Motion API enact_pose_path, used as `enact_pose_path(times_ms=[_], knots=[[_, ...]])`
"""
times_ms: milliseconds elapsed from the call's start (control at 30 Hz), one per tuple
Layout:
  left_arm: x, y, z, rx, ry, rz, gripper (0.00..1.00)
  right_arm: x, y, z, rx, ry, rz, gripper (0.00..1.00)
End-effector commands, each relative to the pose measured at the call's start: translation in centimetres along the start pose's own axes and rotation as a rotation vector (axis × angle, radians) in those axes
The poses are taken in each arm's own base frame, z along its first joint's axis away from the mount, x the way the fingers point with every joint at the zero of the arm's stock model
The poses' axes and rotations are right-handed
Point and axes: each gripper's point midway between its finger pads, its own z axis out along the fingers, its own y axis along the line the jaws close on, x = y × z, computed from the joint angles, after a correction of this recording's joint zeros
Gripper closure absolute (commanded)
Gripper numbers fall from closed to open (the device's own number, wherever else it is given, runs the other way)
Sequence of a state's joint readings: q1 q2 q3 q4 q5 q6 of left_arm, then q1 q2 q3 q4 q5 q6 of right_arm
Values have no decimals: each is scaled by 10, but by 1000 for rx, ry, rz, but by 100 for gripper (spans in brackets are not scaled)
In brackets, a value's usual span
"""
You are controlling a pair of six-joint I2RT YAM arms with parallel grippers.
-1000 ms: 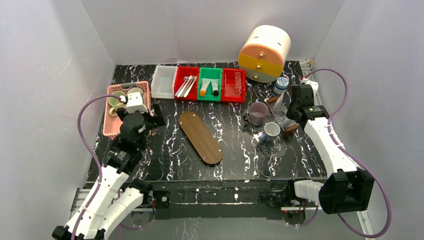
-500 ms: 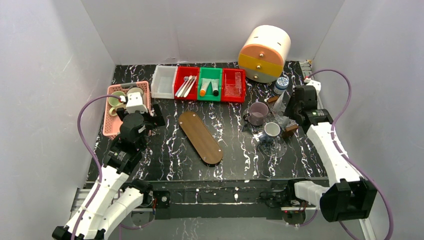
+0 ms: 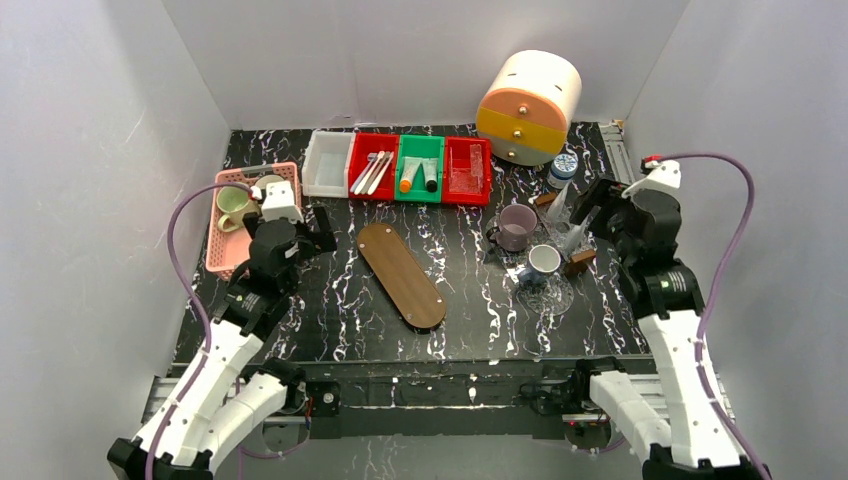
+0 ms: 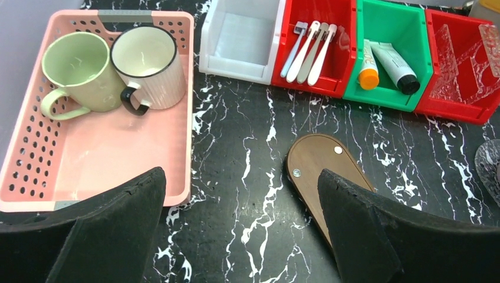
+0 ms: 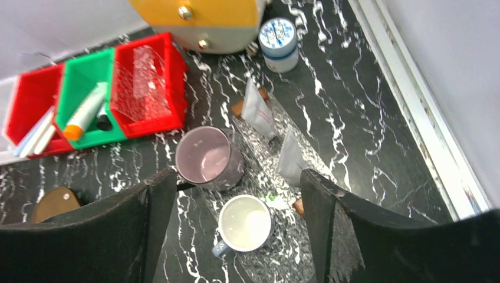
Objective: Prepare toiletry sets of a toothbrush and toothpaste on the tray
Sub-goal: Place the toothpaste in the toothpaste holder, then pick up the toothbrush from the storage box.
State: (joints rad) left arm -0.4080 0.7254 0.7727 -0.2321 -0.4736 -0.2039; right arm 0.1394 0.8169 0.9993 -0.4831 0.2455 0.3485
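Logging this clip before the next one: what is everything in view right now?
tray: one, brown wood, oval, table centre
bins: four, white, red, green, red, in a row at the far edge
toothbrushes: four, white, left red bin
tubes: two, white, orange and dark caps, green bin
clear plastic pieces: count unclear, right red bin
basket: one, pink, far left
basket mugs: two, pale green and white, in the basket
purple mug: one, right of centre
white mug: one, on the glass plate
loose tubes: two, whitish, by the purple mug
jar: one, white with blue, far right
drawer drum: one, cream and orange, back
left pincer: open, holding nothing
right pincer: open, holding nothing
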Motion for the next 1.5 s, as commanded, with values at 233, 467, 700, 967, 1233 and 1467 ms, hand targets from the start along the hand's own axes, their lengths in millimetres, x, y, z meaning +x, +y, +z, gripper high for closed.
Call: enact_pose_path(times_ms=[233, 467, 700, 967, 1233, 1467], knots=[[11, -20, 22, 24, 98, -20, 2, -24, 11, -40, -157, -261, -27, 6], [12, -29, 34, 31, 143, -14, 2, -22, 13, -57, -217, -346, -28, 2], [13, -45, 58, 38, 217, 45, 5, -15, 7, -66, -230, -423, -33, 2], [27, -65, 99, 39, 331, 126, 19, -11, 0, -71, -215, -470, -32, 2], [46, -97, 147, 74, 431, 161, 38, -9, -7, -73, -191, -501, -44, 2], [64, -105, 193, 25, 481, 255, 54, -10, -10, -81, -187, -530, -41, 2]])
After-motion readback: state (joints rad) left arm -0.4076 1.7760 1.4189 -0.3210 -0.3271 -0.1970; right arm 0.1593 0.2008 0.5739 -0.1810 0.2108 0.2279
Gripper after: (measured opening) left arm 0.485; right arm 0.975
